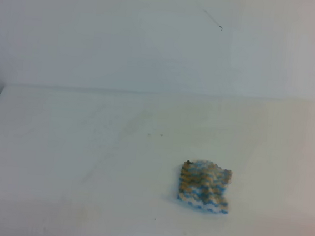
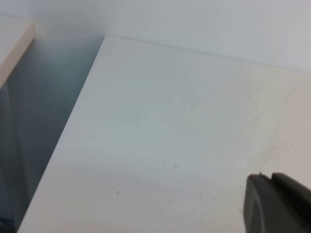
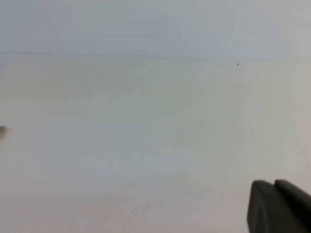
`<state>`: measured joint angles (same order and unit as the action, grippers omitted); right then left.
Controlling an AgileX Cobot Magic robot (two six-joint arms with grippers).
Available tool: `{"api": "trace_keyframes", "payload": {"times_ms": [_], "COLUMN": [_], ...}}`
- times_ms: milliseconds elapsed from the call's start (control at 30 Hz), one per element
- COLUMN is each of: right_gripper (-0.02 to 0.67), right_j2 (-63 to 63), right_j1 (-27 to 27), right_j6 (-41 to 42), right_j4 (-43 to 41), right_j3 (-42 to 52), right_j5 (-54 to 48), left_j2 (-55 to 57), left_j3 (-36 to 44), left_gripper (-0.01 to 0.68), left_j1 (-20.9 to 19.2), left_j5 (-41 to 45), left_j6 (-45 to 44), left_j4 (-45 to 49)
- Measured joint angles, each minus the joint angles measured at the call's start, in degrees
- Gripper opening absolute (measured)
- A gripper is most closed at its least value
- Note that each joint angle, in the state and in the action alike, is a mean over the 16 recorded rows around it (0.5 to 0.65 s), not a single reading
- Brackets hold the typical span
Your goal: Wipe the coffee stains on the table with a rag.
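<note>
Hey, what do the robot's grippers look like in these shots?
Little shows. The left gripper and the right gripper each appear only as a dark grey, matte, rounded block at the corner of its wrist view. No cables or markings are visible, and the overhead view shows no arms.

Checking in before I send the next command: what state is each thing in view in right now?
rag: lying crumpled on the table, nothing gripping it.
table: faint smudges, no coffee stains visible.
left gripper: only a dark edge shows; can't tell.
right gripper: shut, holding nothing, away from the rag.
</note>
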<state>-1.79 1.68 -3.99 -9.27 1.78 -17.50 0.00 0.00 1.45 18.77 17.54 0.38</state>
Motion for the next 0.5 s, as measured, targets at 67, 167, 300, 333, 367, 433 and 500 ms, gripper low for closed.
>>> {"api": "trace_keyframes", "payload": {"times_ms": [67,167,300,333,367,433,500], "right_gripper": [-0.003,-0.003,-0.003,-0.003,-0.003,-0.003,-0.004], "right_j2": [0.0,0.0,0.0,0.0,0.0,0.0,0.0], "right_j1": [0.0,0.0,0.0,0.0,0.0,0.0,0.0], "right_j6": [0.0,0.0,0.0,0.0,0.0,0.0,0.0], "right_j4": [0.0,0.0,0.0,0.0,0.0,0.0,0.0], "right_j3": [0.0,0.0,0.0,0.0,0.0,0.0,0.0], "right_j5": [0.0,0.0,0.0,0.0,0.0,0.0,0.0], "left_j2": [0.0,0.0,0.0,0.0,0.0,0.0,0.0], "left_j3": [0.0,0.0,0.0,0.0,0.0,0.0,0.0], "left_gripper": [-0.001,-0.001,-0.001,-0.001,-0.001,-0.001,-0.001], "left_j1": [0.0,0.0,0.0,0.0,0.0,0.0,0.0], "left_j5": [0.0,0.0,0.0,0.0,0.0,0.0,0.0], "left_j6": [0.0,0.0,0.0,0.0,0.0,0.0,0.1], "left_j4": [0.0,0.0,0.0,0.0,0.0,0.0,0.0]}}
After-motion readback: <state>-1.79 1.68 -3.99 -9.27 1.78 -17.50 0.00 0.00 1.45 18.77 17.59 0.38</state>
